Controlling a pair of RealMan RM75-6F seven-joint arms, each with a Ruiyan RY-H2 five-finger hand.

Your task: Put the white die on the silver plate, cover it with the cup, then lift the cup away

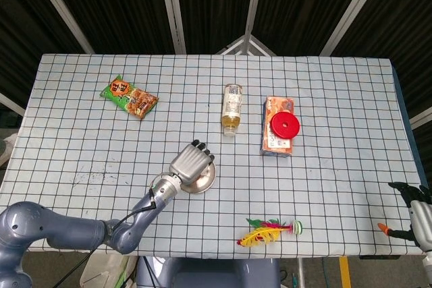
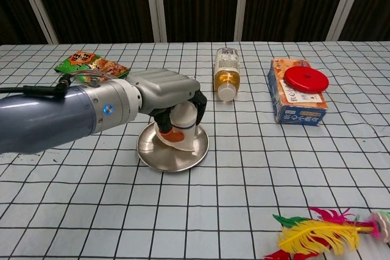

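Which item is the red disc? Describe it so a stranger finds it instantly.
Look along the checked table to its right side, past the lying drink bottle. There an orange box lies flat, and the red disc sits on top: the only round, plain red thing.

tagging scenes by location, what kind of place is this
Probably a robot test station: a checked tablecloth under random props such as a snack packet, a tea bottle and a feather shuttlecock, with dark corrugated panels behind.

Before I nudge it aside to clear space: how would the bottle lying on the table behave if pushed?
The bottle lies on its side, so it would probably roll if pushed across its length. Its clear body looks like thin plastic, likely to flex. It seems only part full, so probably fairly light.
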